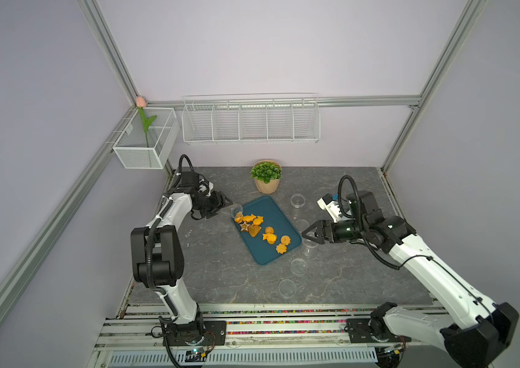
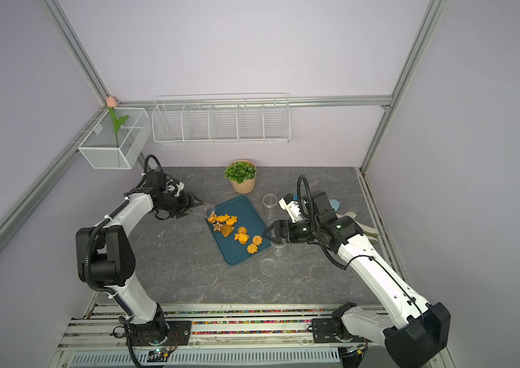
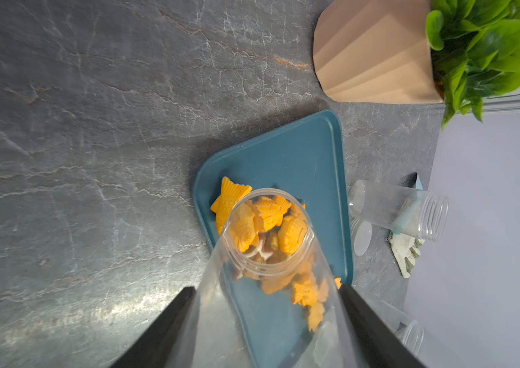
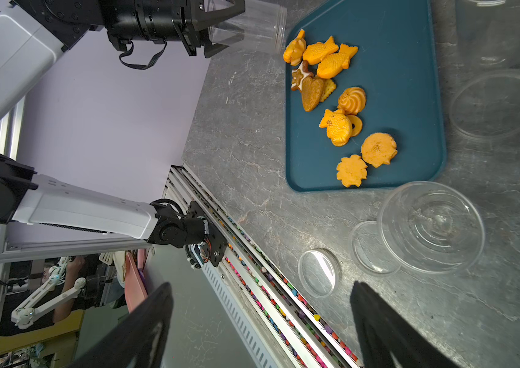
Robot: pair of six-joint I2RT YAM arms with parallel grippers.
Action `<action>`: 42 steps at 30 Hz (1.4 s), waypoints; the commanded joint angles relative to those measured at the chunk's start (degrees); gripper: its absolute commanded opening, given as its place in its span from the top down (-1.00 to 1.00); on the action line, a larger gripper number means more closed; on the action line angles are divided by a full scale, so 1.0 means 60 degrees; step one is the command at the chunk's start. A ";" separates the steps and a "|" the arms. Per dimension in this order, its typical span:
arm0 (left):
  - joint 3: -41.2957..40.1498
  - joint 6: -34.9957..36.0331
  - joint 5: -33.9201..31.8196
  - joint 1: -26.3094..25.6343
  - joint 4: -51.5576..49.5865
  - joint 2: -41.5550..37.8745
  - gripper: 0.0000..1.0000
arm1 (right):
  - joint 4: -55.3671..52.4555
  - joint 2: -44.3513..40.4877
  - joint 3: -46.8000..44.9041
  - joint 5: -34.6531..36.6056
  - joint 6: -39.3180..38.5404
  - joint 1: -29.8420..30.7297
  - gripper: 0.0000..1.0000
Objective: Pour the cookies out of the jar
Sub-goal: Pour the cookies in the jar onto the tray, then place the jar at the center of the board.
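We find the left gripper [image 1: 226,209] clamped on the tilted clear jar [image 4: 252,24], with the cookies [image 4: 332,60] mostly on the teal tray [image 4: 411,95]. The right gripper [image 1: 308,237] stands wide and empty. Next, we judge, a lift of the jar back from the tray.

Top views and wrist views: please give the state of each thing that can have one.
tray, flat on the table.
jar, lid off, tipped, mouth at the tray.
cookies, lying on the tray.
left gripper, shut on the jar.
right gripper, open, holding nothing.
spare jar, upright, open.
loose lid, flat on the table.
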 commanded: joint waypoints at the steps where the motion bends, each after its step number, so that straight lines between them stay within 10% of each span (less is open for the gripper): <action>1: 0.0008 -0.0029 0.0202 0.0022 -0.0058 -0.0268 -0.35 | -0.0094 -0.0330 -0.0225 -0.0041 -0.0152 0.0057 -0.78; 42: 0.0544 -0.1245 0.1524 0.0029 -0.0190 -0.2054 -0.36 | 0.0679 0.0992 0.0932 0.0175 0.0258 0.0058 -0.78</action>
